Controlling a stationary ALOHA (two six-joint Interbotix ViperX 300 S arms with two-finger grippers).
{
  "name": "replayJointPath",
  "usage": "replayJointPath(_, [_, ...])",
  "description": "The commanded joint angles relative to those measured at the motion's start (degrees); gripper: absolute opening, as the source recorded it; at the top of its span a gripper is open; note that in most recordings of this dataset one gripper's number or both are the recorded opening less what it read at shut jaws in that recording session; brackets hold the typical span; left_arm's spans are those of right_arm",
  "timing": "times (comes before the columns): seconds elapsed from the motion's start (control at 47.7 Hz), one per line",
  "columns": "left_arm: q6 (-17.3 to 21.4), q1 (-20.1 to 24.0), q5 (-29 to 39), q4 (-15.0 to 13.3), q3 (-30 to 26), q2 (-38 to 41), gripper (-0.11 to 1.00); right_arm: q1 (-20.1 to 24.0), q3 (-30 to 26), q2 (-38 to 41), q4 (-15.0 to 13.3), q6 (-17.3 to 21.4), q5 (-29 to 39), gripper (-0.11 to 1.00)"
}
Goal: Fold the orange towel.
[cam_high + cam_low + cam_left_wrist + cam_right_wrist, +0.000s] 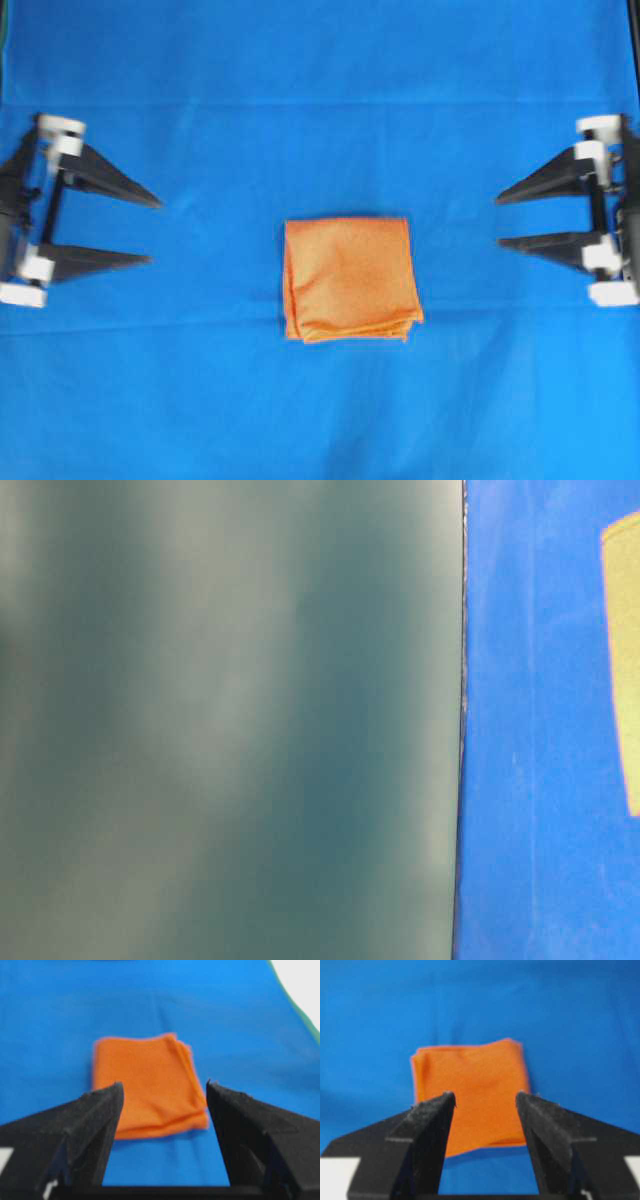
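The orange towel lies folded into a small layered square at the middle of the blue table covering. Its stacked edges show along the near and left sides. My left gripper hangs open at the left edge, well clear of the towel, nothing between its fingers. My right gripper is open at the right edge, equally far away and holding nothing. The towel sits ahead of the left gripper in the left wrist view. In the right wrist view the towel lies beyond the right gripper.
Blue covering spans the whole table around the towel. The table-level view is mostly filled by a blurred grey-green surface, with a pale strip at its right edge.
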Motion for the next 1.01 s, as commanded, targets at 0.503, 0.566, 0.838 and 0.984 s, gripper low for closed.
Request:
replayJointPath(0.503, [3.52, 9.14, -0.7, 0.09, 16.44, -23.12, 0.62, -9.4, 16.52, -19.86, -3.08, 0.44, -2.46, 0.58])
replayJointPath(0.566, [3.43, 9.14, -1.14, -0.09, 18.19, -24.7, 0.62, -10.28, 18.28, -19.69, -2.99, 0.53, -4.31, 0.58])
replayJointPath(0.838, [3.43, 9.4, -1.58, -0.18, 20.13, -26.37, 0.62, -12.92, 19.86, -17.67, -2.81, 0.97, -8.09, 0.58])
replayJointPath(0.984, [3.43, 9.58, -1.58, -0.18, 20.13, -26.37, 0.62, -12.92, 19.78, -17.75, -2.72, 0.97, -8.09, 0.58])
